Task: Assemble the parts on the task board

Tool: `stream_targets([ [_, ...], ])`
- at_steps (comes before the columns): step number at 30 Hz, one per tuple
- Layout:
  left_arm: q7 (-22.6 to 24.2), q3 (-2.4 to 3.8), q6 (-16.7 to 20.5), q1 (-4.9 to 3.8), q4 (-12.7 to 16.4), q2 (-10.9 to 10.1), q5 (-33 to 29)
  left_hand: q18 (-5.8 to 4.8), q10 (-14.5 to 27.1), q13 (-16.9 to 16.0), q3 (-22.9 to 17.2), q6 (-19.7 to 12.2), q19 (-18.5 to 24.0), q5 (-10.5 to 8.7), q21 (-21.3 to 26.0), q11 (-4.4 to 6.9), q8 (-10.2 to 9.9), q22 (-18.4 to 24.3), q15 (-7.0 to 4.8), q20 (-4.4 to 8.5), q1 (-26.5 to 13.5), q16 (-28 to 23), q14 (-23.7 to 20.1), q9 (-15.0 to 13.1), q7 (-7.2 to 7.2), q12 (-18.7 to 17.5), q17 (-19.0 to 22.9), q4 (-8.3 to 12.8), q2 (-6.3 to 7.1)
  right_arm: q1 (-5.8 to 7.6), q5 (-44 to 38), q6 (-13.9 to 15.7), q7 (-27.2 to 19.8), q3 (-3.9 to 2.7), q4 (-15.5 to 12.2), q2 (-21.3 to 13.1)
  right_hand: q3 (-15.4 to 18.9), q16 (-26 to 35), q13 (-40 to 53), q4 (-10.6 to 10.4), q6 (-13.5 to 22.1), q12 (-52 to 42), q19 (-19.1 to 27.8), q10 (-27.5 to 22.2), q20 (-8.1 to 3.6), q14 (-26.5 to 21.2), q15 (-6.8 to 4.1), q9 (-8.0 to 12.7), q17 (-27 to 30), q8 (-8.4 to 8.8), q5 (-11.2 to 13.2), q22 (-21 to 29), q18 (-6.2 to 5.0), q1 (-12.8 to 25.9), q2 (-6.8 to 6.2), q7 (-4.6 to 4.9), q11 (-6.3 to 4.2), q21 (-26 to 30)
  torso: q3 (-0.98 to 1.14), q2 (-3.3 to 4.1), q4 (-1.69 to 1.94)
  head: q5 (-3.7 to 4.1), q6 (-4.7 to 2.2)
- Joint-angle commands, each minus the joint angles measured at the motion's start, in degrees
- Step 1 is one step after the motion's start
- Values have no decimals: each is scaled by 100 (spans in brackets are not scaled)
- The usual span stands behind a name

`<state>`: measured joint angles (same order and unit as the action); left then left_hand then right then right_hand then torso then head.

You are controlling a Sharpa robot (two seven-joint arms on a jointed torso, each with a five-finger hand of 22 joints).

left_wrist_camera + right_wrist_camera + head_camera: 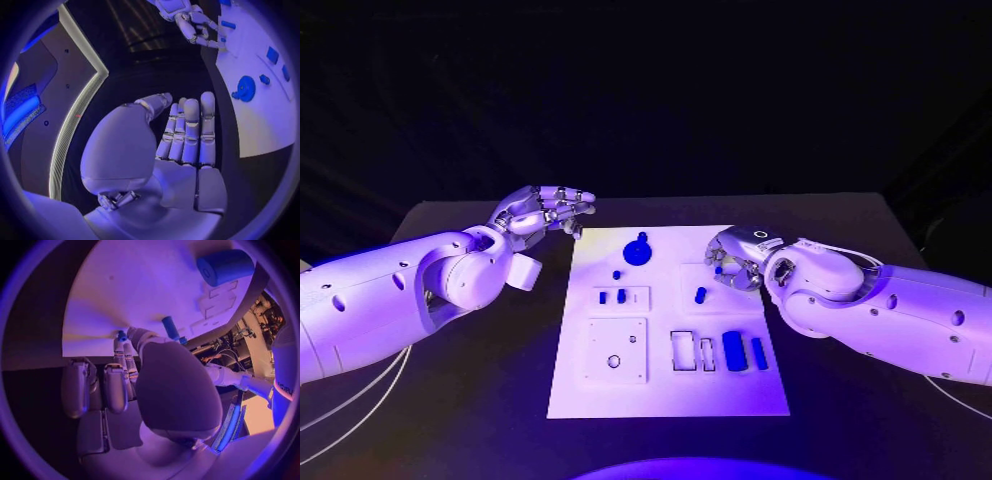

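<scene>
The white task board (668,385) lies in the middle of the black table. A round blue part (638,250) sits near its far edge, with a small blue piece (617,273) beside it. Two blue bars (734,350) lie near the right edge. My right hand (737,262) hovers low over the board's right side; its thumb and a finger are parted above a tiny blue piece (121,334) on the board. A blue peg (170,327) stands just beside those fingertips. My left hand (545,210) floats off the board's far left corner, fingers straight (190,132), holding nothing.
A square white plate (616,350) with holes and a slotted frame (684,351) sit on the near half of the board. A blue cylinder (224,266) lies farther out on the board. Bare black table (473,400) surrounds the board on both sides.
</scene>
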<state>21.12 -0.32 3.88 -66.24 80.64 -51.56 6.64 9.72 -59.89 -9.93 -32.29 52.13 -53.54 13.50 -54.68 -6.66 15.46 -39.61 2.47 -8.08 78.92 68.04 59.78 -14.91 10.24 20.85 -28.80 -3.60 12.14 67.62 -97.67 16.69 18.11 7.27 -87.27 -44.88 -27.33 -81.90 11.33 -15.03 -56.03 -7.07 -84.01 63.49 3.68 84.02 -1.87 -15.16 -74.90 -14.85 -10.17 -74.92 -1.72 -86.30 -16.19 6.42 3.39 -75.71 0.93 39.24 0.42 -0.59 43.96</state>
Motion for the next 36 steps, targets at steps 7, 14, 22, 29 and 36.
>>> stream_targets([
  [7,84,5,-118,-2,31,-29,-106,87,53,-8,36,16,34,17,39,7,30,10,2,5,-26,-33,-36,-7,34,26,9,-2,-36,-45,-370,-247,185,24,13,44,-308,19,-90,151,-259,-47,-203,349,-18,341,22,-117,-267,-155,34,-1085,-78,-37,111,-12,-42,-137,0,-3,-4,12,18],
  [14,30,4,-88,-2,34,-50,-74,87,63,-9,37,8,31,21,62,3,28,27,3,4,-15,-55,-41,-6,40,29,23,7,-55,-52,-464,-305,267,28,-1,33,-403,14,-118,256,-307,-31,-213,447,-4,345,44,-165,-275,-186,-9,-1098,-73,-38,112,-12,-51,-157,1,-8,-7,27,27],
  [22,-29,3,-72,-2,32,-63,-34,88,68,-9,36,5,28,22,71,1,28,34,4,4,-10,-63,-41,-6,43,30,29,10,-67,-63,-520,-285,280,29,-59,-5,-482,-1,-128,379,-387,-38,-252,596,8,351,54,-229,-295,-237,-28,-1145,-50,-9,124,-15,-58,-281,2,-7,-8,25,30],
  [29,-66,3,-84,-3,24,-73,-20,88,73,-8,37,1,26,22,76,-1,27,38,5,4,-9,-67,-41,-5,46,30,32,11,-73,-74,-533,-267,302,29,-101,-26,-520,1,-165,446,-327,45,-240,570,22,351,79,-254,-291,-200,-51,-1142,-56,98,56,12,-32,-245,1,-8,-9,34,26],
  [36,-81,3,-90,-3,12,-78,-18,86,103,-5,55,-25,17,20,102,-14,15,58,14,0,-26,-86,-39,0,60,25,48,6,-79,-77,-535,-271,339,29,-118,-45,-482,31,-267,469,-180,245,-200,330,113,334,189,-261,-246,-95,-84,-1110,-74,339,-58,104,119,-113,1,-10,-10,36,27],
])
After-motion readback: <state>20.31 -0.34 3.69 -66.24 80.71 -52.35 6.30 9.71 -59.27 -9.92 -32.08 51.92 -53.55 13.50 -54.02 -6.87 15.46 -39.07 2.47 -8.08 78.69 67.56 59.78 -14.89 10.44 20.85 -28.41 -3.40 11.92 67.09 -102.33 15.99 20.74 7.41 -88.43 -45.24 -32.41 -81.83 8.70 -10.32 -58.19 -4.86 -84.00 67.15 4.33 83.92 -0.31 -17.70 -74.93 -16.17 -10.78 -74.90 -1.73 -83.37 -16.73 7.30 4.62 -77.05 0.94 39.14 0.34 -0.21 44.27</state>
